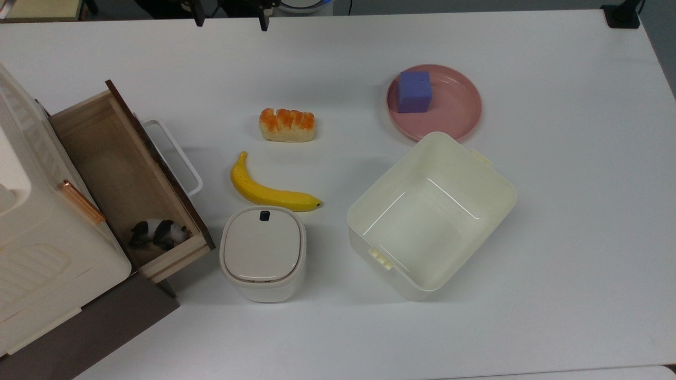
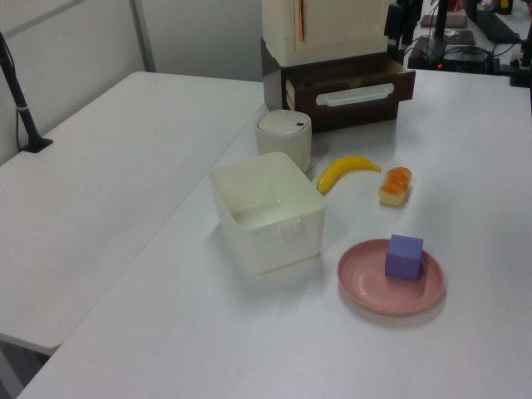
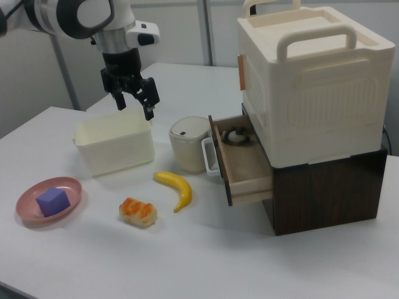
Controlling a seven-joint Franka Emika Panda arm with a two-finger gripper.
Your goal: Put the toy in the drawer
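Tool [image 1: 228, 16] cropped at top edge

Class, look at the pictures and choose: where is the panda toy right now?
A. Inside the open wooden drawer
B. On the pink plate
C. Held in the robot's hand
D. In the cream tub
A. The panda toy lies inside the open drawer, near a corner, while the hand hangs open and empty above the table.

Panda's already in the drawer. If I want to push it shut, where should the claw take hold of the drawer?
Take the white loop handle on the drawer's dark front panel. It stands clear of the panel, so the open claw could probably straddle its bar from above, near the middle, clear of the white lidded bin.
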